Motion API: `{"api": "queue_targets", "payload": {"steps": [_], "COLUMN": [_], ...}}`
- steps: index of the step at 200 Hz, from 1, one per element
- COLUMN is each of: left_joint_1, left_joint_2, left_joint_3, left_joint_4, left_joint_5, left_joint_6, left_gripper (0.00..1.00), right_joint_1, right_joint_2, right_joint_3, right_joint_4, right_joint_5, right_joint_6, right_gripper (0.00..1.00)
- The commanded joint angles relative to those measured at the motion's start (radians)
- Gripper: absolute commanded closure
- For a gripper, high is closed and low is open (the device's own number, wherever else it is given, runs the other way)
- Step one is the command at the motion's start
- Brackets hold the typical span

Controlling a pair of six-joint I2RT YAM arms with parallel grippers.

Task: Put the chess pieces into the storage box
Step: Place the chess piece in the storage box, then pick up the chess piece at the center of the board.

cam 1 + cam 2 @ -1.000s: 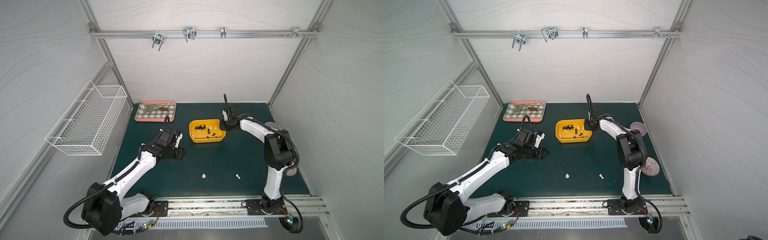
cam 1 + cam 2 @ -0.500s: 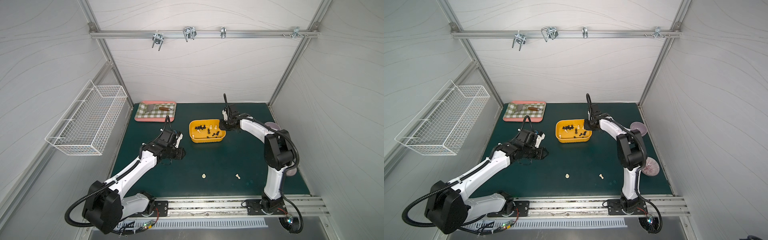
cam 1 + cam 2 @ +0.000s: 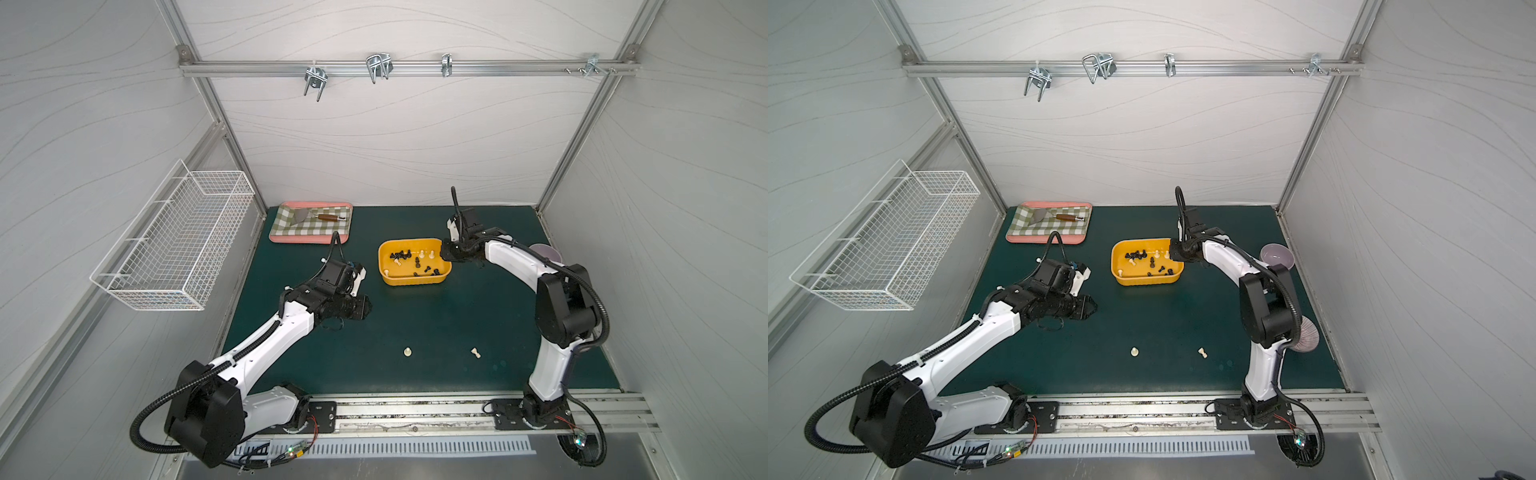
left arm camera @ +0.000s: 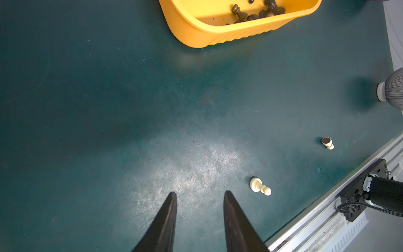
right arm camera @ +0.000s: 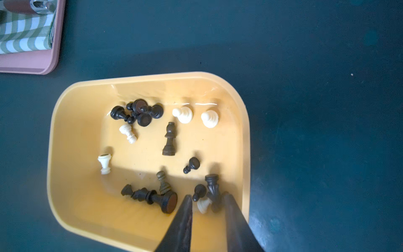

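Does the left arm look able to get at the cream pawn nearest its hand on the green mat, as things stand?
Probably yes. The cream pawn is on bare mat close to the open left hand, and nothing stands between them.

Glossy plastic storage box [image 5: 74, 152], scuffed matt tabletop [image 4: 109, 109]

Arms [image 3: 270, 340] are white with black joints [image 3: 565, 307], ribbed cables [image 3: 135, 432], seemingly matte tools [image 4: 199, 194].
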Motion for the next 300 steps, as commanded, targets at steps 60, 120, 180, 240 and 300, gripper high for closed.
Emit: {"api": "queue_targets", "payload": {"steps": [60, 120, 180, 240, 300], "left_joint_1": [-0.110, -0.260, -0.376, -0.503, -0.593], "left_joint_2": [-0.009, 0.022, 0.071, 0.212, 0.346], "left_joint_3": [0.009, 0.034, 0.059, 0.165, 0.233], "left_joint_4": [-0.032, -0.125, -0.139, -0.167, -0.126], "left_joint_5": [-0.045, -0.140, -0.176, -0.224, -0.221], "left_joint_6": [0.057, 0.079, 0.065, 0.024, -0.007], "left_gripper": [0.62, 0.62, 0.62, 0.62, 0.61], "right_joint_1": [-0.010, -0.015, -0.014, -0.010, -0.006], "right_joint_2": [-0.374, -0.655, -0.835, -0.968, -1.054], "right_joint_3": [-0.246, -0.552, -0.740, -0.891, -0.945], "right_joint_4": [-0.023, -0.057, -0.094, -0.071, -0.092], "right_joint_5": [-0.019, -0.056, -0.112, -0.167, -0.166], "right_joint_6": [-0.047, 0.006, 0.060, 0.157, 0.165], "right_gripper": [0.70, 0.68, 0.66, 0.59, 0.48]}}
